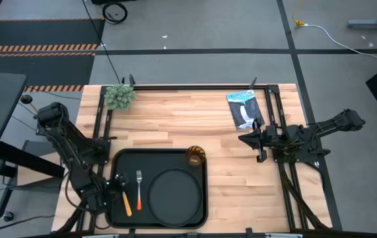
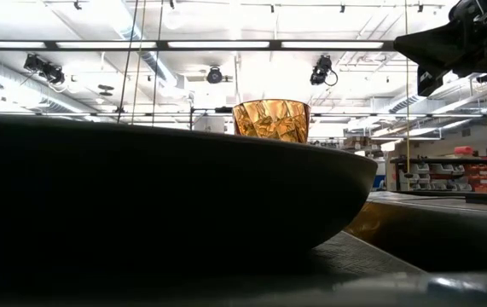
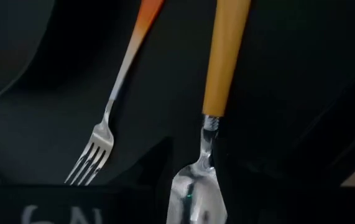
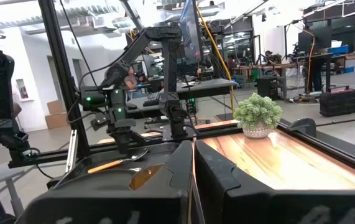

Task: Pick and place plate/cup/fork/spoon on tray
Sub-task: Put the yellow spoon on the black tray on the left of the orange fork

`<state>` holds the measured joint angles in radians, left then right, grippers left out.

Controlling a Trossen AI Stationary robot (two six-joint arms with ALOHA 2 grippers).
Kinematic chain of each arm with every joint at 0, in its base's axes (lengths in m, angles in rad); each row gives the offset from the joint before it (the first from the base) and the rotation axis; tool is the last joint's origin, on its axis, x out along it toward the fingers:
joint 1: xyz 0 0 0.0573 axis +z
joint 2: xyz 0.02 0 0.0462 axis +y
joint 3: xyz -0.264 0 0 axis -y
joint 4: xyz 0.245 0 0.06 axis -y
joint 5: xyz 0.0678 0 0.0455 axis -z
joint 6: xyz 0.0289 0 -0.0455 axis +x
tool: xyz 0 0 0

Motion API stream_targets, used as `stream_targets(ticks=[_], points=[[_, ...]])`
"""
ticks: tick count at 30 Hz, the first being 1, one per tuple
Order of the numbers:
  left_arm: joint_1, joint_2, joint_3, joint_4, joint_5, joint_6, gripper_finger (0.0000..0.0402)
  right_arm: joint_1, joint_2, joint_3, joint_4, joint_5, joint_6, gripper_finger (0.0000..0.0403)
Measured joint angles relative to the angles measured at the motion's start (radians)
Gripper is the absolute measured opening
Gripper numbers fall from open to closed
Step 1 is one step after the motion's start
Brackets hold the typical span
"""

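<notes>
Left gripper (image 1: 117, 187) holds the spoon (image 1: 126, 202) by its bowl, low over the tray (image 1: 119, 158). Fork (image 1: 138, 190) lies beside it, then the plate (image 1: 173, 196); cup (image 1: 195, 157) sits at the tray's far corner. Right gripper (image 1: 249, 139), fingers together, waits above bare table near a black-and-white packet (image 1: 119, 96).

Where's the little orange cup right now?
From above, the cup sits in the tray's back right corner, just behind the plate; the fork lies left of the plate.

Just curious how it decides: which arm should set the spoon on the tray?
Left, probably: the left gripper holds the spoon over the tray beside the fork; the right gripper waits far off, beyond the tray.
</notes>
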<state>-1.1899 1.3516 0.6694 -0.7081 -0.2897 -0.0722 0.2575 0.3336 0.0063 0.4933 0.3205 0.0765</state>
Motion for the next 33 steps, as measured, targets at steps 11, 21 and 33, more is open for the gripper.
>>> stream_targets(ticks=[11, 21, 33], points=[[0.033, 0.009, -0.006, 0.027, 0.037, 0.063, 0.0177, 0.0, 0.0, 0.0, 0.0, 0.0, 0.0, 0.0023], [0.144, 0.052, -0.006, 0.066, 0.205, 0.177, 0.0149, 0.0, 0.0, 0.0, 0.0, 0.0, 0.0, 0.0023], [0.207, 0.08, -0.007, 0.042, 0.202, 0.428, 0.0131, 0.0, 0.0, 0.0, 0.0, 0.0, 0.0, 0.0023]])
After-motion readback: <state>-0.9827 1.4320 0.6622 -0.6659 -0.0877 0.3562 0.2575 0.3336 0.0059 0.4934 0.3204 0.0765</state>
